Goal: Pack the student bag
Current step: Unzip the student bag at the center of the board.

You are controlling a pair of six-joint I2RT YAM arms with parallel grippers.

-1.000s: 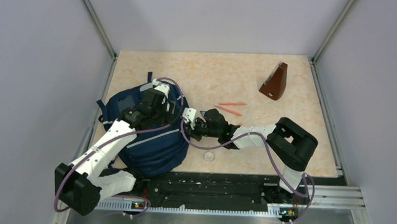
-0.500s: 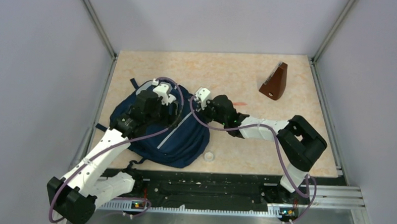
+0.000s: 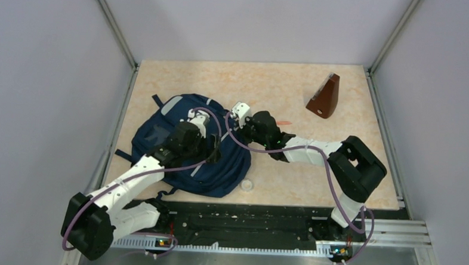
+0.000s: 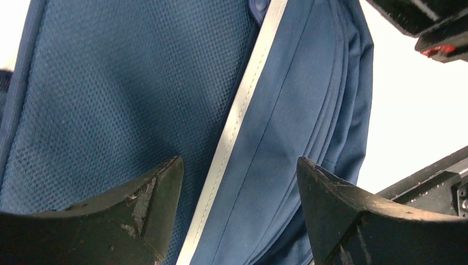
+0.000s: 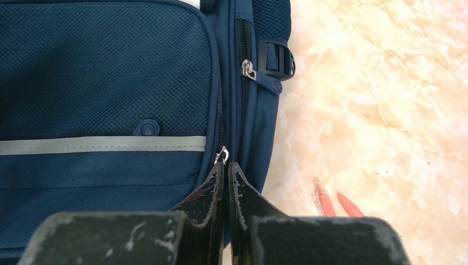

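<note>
Bag [image 3: 160,135] flat on table [image 3: 282,87], left-centre; zips look shut.
L gripper [image 4: 237,165] wide open, empty, over grey stripe [image 4: 234,124], prob. to pin fabric.
R gripper [image 5: 227,171] shut, tips at zip pull [image 5: 222,155]; grip unclear.
Pens [image 5: 331,203] lie beside.

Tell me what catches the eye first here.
A big navy student bag lies on the table's left half. The left hand hangs open over its grey stripe, while the right hand is closed at a zipper on its edge. A brown wedge stands far right.
</note>
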